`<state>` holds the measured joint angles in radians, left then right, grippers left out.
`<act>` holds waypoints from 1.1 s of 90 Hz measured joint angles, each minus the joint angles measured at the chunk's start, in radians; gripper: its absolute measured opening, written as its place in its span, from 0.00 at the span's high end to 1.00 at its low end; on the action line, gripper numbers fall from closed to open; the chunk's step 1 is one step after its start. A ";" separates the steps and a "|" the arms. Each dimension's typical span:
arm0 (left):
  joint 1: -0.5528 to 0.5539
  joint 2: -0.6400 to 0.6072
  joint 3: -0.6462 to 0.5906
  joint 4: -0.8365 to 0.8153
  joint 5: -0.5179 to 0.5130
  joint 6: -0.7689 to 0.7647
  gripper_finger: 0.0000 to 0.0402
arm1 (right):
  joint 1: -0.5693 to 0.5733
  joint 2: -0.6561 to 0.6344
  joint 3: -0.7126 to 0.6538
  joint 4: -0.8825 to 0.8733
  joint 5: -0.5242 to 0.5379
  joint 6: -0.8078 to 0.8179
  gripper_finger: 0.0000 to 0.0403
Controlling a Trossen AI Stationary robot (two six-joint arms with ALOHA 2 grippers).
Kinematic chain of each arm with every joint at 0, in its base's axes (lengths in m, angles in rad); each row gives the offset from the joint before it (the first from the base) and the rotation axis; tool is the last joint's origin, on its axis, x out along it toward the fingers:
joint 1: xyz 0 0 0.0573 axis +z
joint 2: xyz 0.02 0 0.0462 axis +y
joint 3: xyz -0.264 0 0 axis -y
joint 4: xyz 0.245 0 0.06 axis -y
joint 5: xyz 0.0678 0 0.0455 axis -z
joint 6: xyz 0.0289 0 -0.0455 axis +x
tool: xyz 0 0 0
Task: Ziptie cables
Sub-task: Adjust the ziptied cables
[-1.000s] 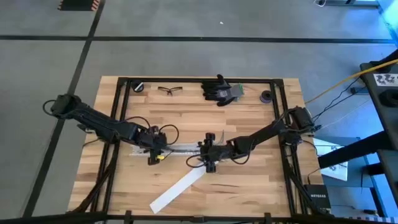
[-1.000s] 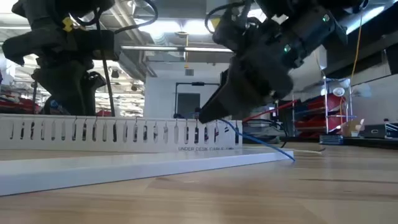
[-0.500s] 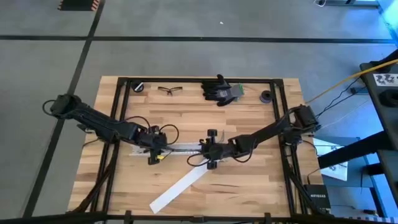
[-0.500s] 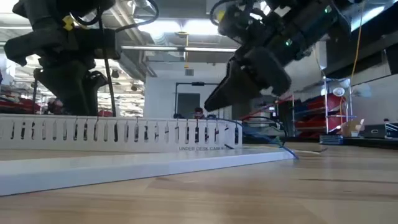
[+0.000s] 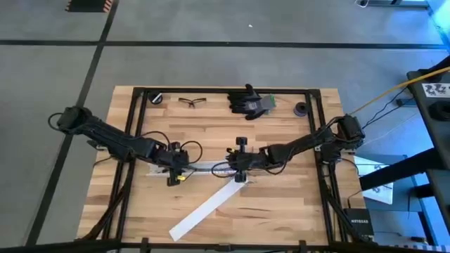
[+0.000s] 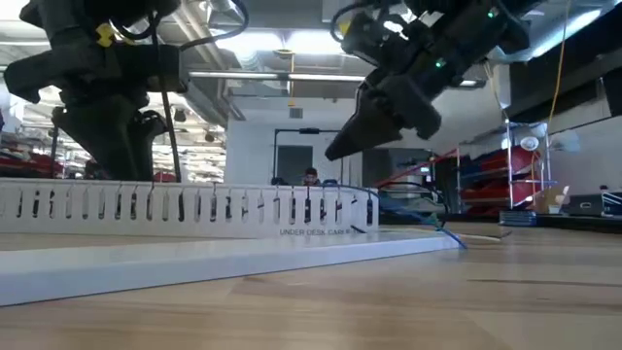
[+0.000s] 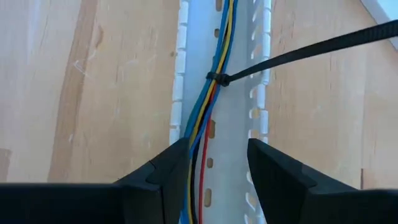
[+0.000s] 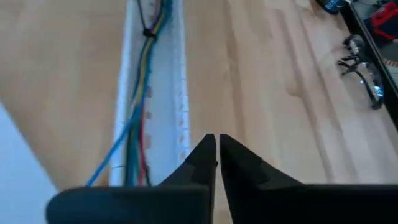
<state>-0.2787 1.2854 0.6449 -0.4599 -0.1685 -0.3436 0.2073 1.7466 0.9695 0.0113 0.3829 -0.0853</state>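
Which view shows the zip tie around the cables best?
The left wrist view: the zip tie cinches the cables in the white channel, its tail running off. The right wrist view shows it small, far up the channel. The high and low views do not resolve it.

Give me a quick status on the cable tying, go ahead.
Left gripper open, jaws straddling the cables in the white channel. Right gripper shut, empty, raised beside the channel. Zip tie cinched on the bundle, tail sticking out. Nothing blocking.
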 joint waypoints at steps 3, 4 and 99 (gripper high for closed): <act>0.000 0.000 0.000 0.000 0.000 0.000 0.63 | -0.001 0.000 0.000 -0.013 -0.013 0.000 0.97; 0.000 0.000 0.000 0.000 0.000 0.000 0.63 | -0.001 0.000 0.000 -0.019 -0.016 0.000 0.97; 0.000 0.000 0.000 0.006 0.000 -0.024 0.63 | 0.080 0.059 0.065 -0.183 0.093 0.117 0.55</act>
<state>-0.2787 1.2854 0.6449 -0.4536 -0.1684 -0.3672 0.2878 1.8055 1.0345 -0.1715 0.4757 0.0317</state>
